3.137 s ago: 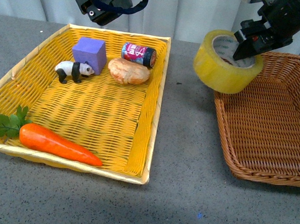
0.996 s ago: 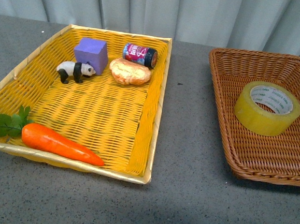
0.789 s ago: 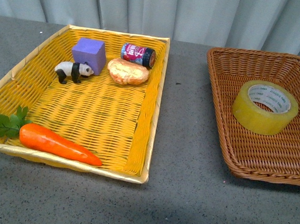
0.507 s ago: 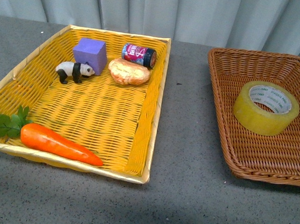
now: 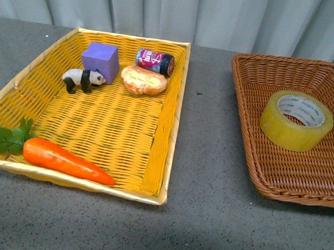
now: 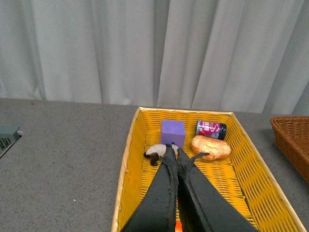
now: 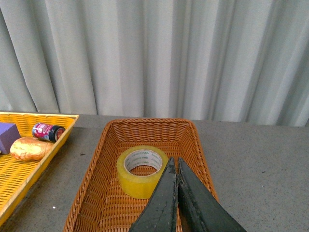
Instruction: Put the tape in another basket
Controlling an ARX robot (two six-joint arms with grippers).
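The tape [image 5: 296, 120] lies flat on its side inside the brown basket [image 5: 252, 143], toward its far end, hole upward, so it sits steady and will not roll. That reads as the job done. The right gripper [image 7: 175, 170] is drawn back short of the basket with its jaws pressed together, holding nothing. The left gripper [image 6: 175, 153] is likewise closed and empty, drawn back short of the yellow tray [image 5: 155, 130], where the purple block [image 5: 100, 60], panda [image 5: 81, 79] and carrot [image 5: 66, 160] lie untouched.
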